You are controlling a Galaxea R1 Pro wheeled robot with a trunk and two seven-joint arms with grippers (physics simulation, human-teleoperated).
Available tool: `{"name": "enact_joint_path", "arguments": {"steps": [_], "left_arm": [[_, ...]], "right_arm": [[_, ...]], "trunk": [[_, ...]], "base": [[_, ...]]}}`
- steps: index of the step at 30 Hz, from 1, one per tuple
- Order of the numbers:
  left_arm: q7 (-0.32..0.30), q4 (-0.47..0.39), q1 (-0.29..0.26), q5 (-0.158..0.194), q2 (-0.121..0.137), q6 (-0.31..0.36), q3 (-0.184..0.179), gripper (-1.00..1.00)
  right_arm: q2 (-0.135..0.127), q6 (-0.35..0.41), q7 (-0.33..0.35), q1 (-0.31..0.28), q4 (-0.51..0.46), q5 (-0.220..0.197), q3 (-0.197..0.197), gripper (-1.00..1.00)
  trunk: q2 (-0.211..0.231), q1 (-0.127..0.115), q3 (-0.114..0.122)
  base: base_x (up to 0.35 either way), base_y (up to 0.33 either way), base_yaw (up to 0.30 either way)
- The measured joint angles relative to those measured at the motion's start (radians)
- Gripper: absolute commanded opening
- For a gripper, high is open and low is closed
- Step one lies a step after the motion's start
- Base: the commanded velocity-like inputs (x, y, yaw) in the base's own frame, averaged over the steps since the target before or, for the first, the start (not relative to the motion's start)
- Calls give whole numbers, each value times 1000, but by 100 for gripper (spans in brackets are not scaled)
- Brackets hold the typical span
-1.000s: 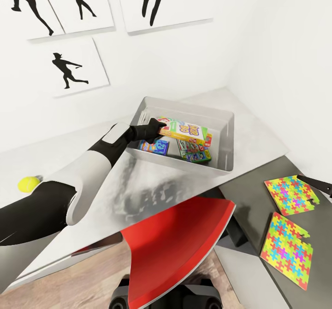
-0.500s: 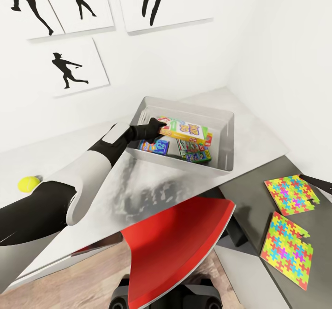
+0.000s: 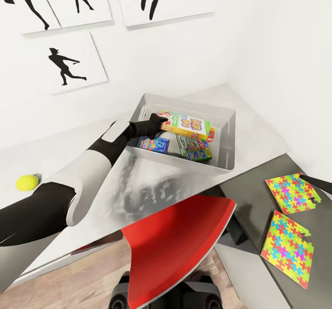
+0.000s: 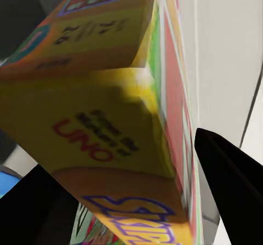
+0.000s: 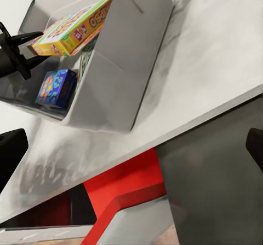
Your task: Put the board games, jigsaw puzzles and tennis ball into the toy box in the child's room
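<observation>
The left gripper (image 3: 160,124) is seen reaching over the near-left wall of the toy box (image 3: 221,164), its black fingers clamped on the end of a yellow board game (image 3: 186,125) (SKIP-BO lettering on the lid, UNO printed on the yellow end in the left wrist view (image 4: 104,124)). The box is held tilted above the bin's floor, one end at the fingertips and the other toward the right wall. Just below the gripper a small blue board game (image 3: 154,144) lies on the bin's floor, and beside it, under the held box, a green board game (image 3: 197,151) is seen lying flat. In the right wrist view the same bin (image 5: 123,86) is seen from outside its tall grey wall, with the left gripper's fingers (image 5: 16,51) on the yellow box (image 5: 71,29). The right gripper (image 5: 131,146) is shown there with its two dark fingertips wide apart at the picture's edges and nothing between them; in the head view its tip (image 3: 318,183) lies at the edge of the farther jigsaw puzzle, with the second jigsaw puzzle (image 3: 287,243) just beside that on the dark lower table (image 3: 249,203). The tennis ball (image 3: 26,182) rests on the pale table (image 3: 258,138), well behind the left gripper near the arm's elbow. A red chair back (image 3: 180,244) stands against the table's near edge, between the robot and the bin, and black silhouette pictures (image 3: 74,62) hang on the white wall beyond.
</observation>
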Motion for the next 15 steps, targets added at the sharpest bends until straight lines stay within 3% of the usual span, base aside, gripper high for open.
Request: {"name": "enact_joint_path", "arguments": {"steps": [15], "left_arm": [[-1,-7,1,1,-1,0,0,-100]], "right_arm": [[0,0,1,0,0,0,1,100]], "trunk": [[0,0,-17]], "base": [[0,0,0]]}}
